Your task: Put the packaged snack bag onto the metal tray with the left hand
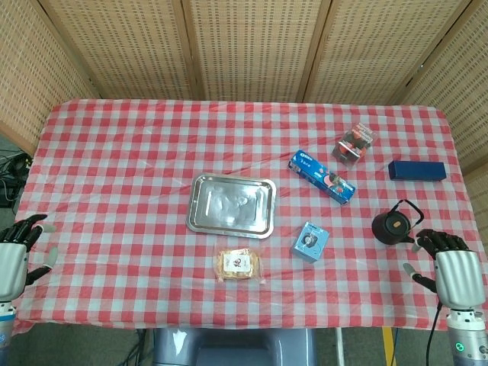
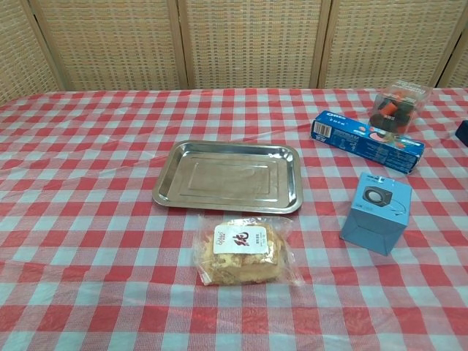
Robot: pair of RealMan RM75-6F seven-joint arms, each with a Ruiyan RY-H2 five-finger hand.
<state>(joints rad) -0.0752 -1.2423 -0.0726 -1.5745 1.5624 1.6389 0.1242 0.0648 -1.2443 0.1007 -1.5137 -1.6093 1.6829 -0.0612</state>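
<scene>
The snack bag (image 2: 245, 251) lies flat on the checked cloth (image 1: 114, 168), just in front of the tray (image 2: 229, 176) and apart from its near rim. The left hand (image 1: 14, 255) sits at the table's left edge, well apart from the bag, holding nothing, fingers spread and slightly curled. The right hand (image 1: 450, 271) is at the right edge beside the black kettle (image 1: 393, 224), also holding nothing, its fingers bent forward; it does not touch the kettle. Right of the bag stands a small blue box (image 2: 376, 213), and beyond it lies a long blue packet (image 2: 368, 141). Neither hand shows in the chest view.
</scene>
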